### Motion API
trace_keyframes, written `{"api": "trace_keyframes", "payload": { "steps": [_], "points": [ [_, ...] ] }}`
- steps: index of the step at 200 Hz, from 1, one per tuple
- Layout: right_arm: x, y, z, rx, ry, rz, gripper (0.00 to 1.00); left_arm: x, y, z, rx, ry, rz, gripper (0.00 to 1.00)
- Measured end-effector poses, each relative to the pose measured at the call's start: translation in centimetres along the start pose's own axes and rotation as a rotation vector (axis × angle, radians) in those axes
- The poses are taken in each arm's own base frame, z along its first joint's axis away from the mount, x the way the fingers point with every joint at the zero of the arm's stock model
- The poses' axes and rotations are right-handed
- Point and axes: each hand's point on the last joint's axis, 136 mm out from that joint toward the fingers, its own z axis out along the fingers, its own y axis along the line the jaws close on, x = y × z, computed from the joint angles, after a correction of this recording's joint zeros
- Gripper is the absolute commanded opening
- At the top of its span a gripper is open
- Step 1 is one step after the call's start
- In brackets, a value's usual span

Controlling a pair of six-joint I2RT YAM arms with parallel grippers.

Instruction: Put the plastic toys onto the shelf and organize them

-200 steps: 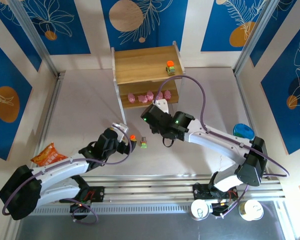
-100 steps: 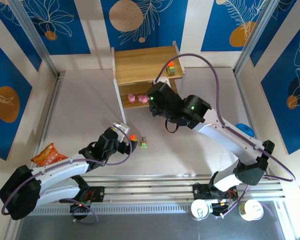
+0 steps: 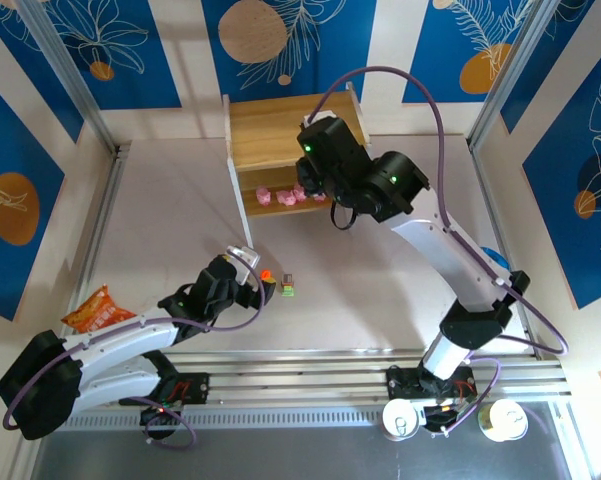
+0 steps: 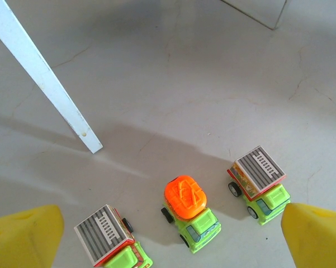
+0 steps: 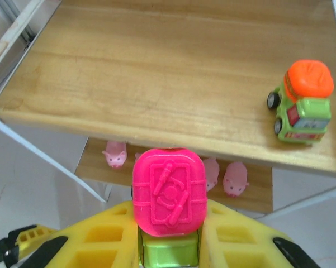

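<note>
White tabletop [image 4: 212, 67] before the shelf [image 5: 156, 84] is occupied by three trucks [image 4: 191, 212] under the spread-fingered left gripper [image 4: 170, 237], while the pink-topped truck [image 5: 169, 192], judged light, stiff and slippery, is pinched at its sides by the right gripper [image 5: 169, 237] at the shelf's front edge.

Reads bright and even throughout, with diffuse light from above. Broad soft shadow on the surface [image 4: 223, 84] around the orange-topped truck [image 4: 190, 215]. Lower tier of the shelf [image 5: 156, 84] shaded beneath the top board. Faint gloss on the pink-topped truck [image 5: 169, 192], crisp near the lens. Sharp in all three views; mild wide-angle bending at wrist-view edges.
</note>
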Motion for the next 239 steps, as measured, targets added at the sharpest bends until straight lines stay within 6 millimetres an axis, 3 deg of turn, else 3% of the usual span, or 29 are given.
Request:
{"api": "trace_keyframes", "payload": {
  "steps": [65, 108, 239],
  "points": [
    [-2.4, -1.7, 3.8, 0.041, 0.028, 0.006, 0.24, -0.1, 0.0, 0.0, 0.001, -0.003, 0.009, 1.00],
    [-1.8, -2.6, 5.8, 0.061, 0.079, -0.004, 0.24, -0.1, 0.0, 0.0, 0.001, -0.006, 0.009, 1.00],
    [-1.4, -4.3, 6.7, 0.075, 0.114, 0.003, 0.24, -0.1, 0.0, 0.0, 0.001, -0.004, 0.014, 1.00]
  ]
}}
